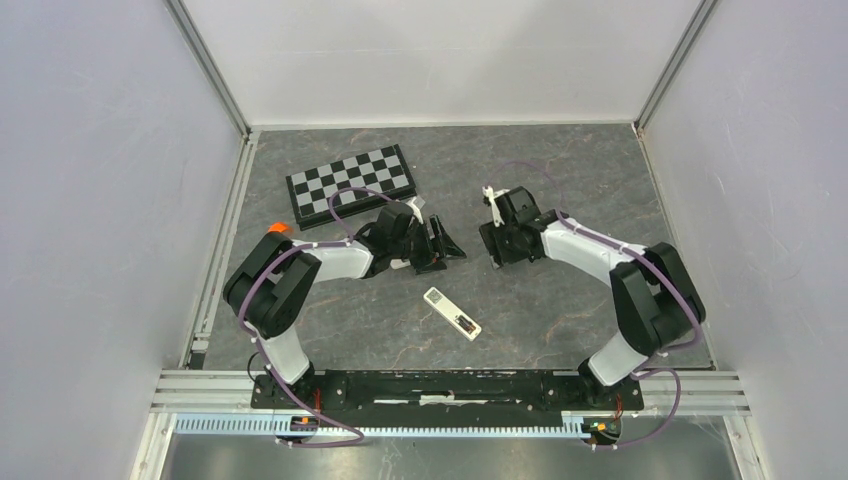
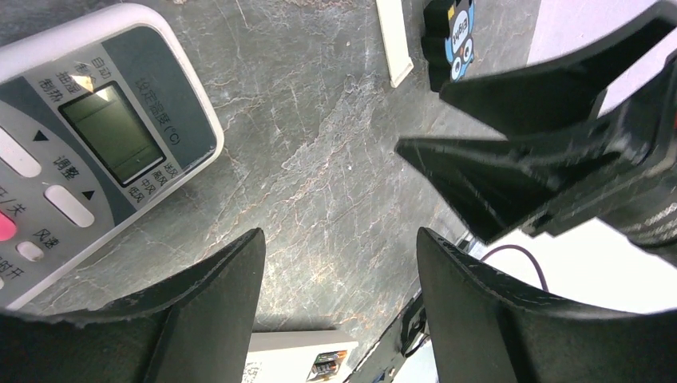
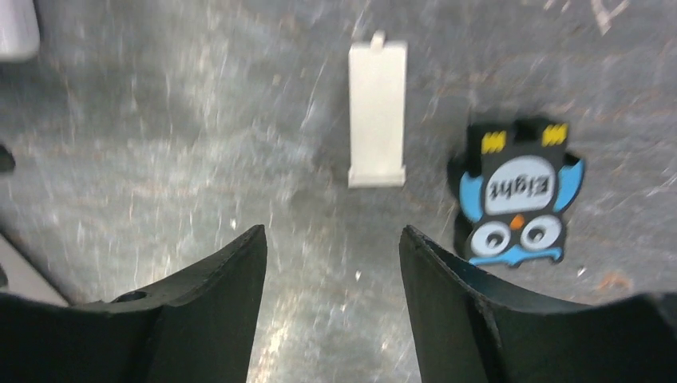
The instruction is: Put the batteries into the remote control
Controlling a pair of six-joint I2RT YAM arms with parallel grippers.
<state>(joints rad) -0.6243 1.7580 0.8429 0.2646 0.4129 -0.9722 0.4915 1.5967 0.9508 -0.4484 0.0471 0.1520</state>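
The slim white remote control [image 1: 452, 313] lies on the dark mat near the middle, back side up. Its recess holds small dark cells, the batteries [image 1: 465, 323]. The remote's end also shows at the bottom of the left wrist view [image 2: 287, 363], with the batteries [image 2: 326, 365] in it. My left gripper [image 1: 447, 247] is open and empty above bare mat [image 2: 341, 235]. My right gripper [image 1: 492, 245] faces it, open and empty [image 3: 332, 231]. A white battery cover [image 3: 377, 116] lies just beyond the right fingers.
A wider grey-white remote with a screen [image 2: 88, 152] lies left of my left gripper. A black-and-blue owl gadget [image 3: 517, 191] sits beside the cover. A folded chessboard [image 1: 350, 183] lies at the back left. Walls close in both sides.
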